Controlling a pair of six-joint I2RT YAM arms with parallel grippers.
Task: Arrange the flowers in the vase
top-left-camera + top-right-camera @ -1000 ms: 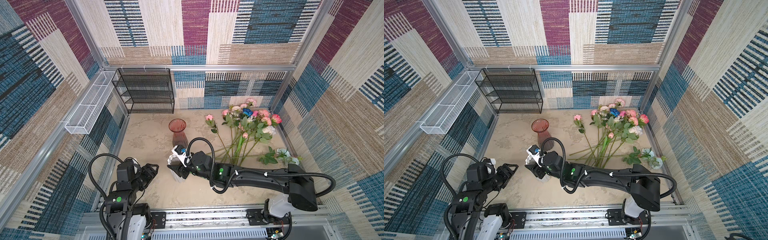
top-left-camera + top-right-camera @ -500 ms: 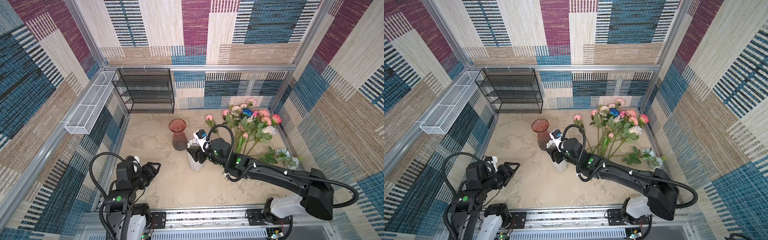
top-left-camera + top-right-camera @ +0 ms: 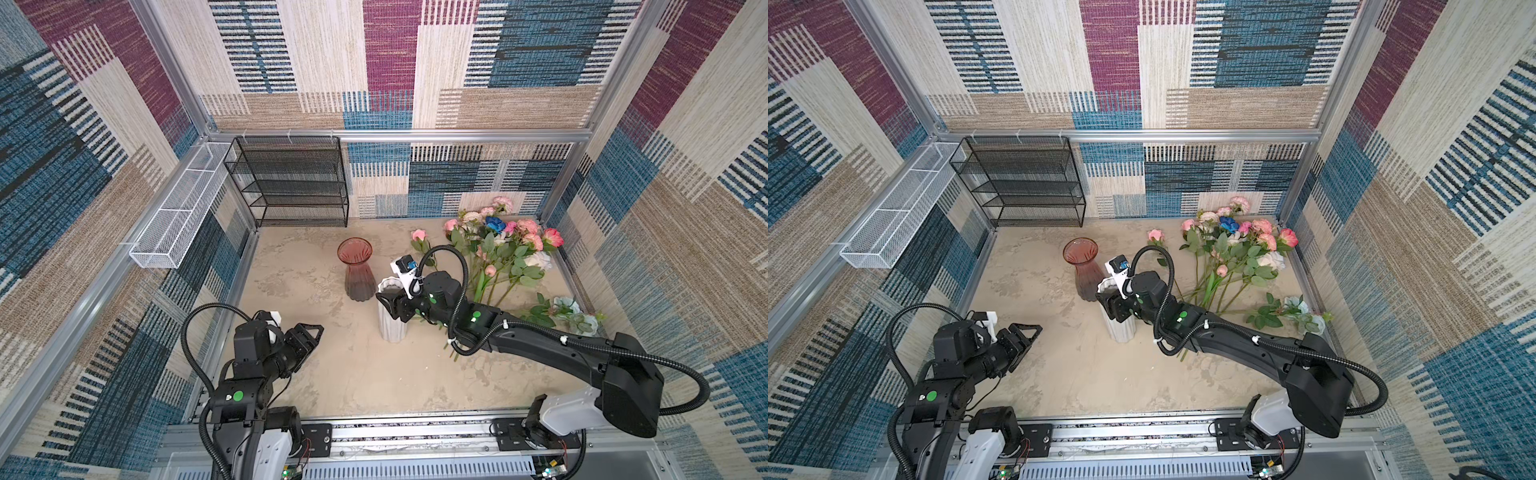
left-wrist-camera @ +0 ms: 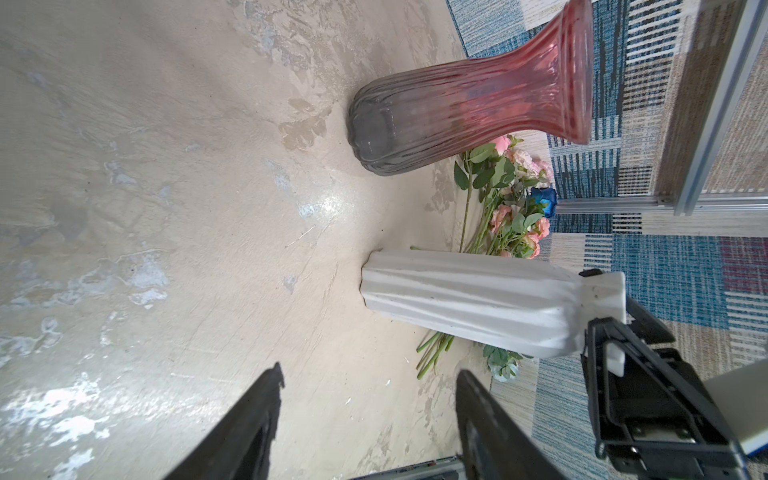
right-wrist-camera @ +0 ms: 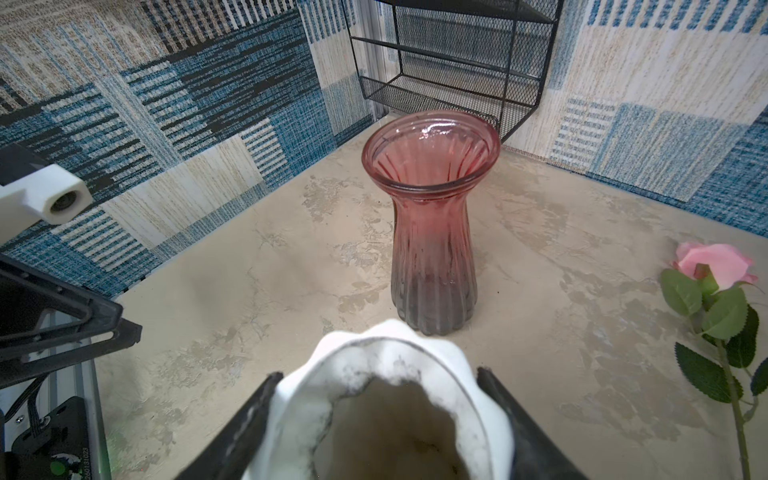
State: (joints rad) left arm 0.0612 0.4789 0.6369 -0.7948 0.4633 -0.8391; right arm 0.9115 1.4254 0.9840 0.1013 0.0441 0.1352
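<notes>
One sandy worktop (image 3: 332, 374) carries everything we log. Largest on it, the flowers (image 3: 498, 253) lie in a loose heap at the far right, stems fanned toward the middle, a pale-blue spray (image 3: 575, 318) lying apart nearer us; none is in a vase yet. Next, the pink glass vase (image 3: 356, 270) stands upright and empty near the middle, and the white ribbed vase (image 3: 392, 322) stands upright just beside it on the near side, not touching. We judge the step in hand to be setting the white ribbed vase in place, before any stem is picked; its base looks down on the worktop in the left wrist view, though we cannot be sure. The next move calls for letting go without tipping it, backing clear of the rim, then reaching to the heap for a single stem. The right hand (image 3: 390, 305) is opening at the white ribbed vase's neck, fingers (image 5: 245, 419) still on either side of the rim. The left hand (image 3: 309, 330) hangs wide apart, holding nothing, near the front left.
</notes>
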